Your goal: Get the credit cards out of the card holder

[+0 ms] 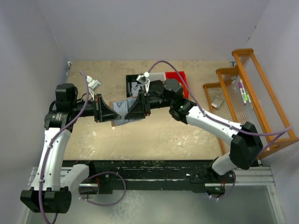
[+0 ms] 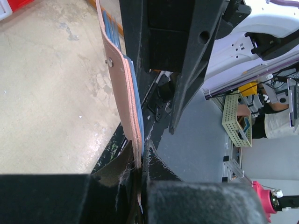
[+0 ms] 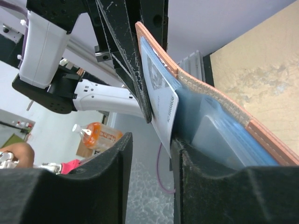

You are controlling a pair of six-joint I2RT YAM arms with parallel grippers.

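Note:
The card holder point(image 1: 117, 113), salmon-pink outside and blue-grey inside, hangs open above the table between the two arms. My left gripper point(image 1: 110, 112) is shut on its edge; the left wrist view shows the pink flap point(image 2: 122, 88) pinched between the fingers of that gripper point(image 2: 140, 158). A grey credit card point(image 3: 163, 100) sticks out of a blue slot of the card holder point(image 3: 219, 116). My right gripper point(image 3: 152, 137) is open around the card's lower corner. The card lies against the right-hand finger point(image 3: 187, 158), with a gap to the other finger.
Behind the grippers lie a black tray point(image 1: 134, 84) and a red tray. An orange wooden rack point(image 1: 254, 88) stands along the right side, with a small grey object point(image 1: 217, 101) in it. The table's near edge is a black rail point(image 1: 154, 175).

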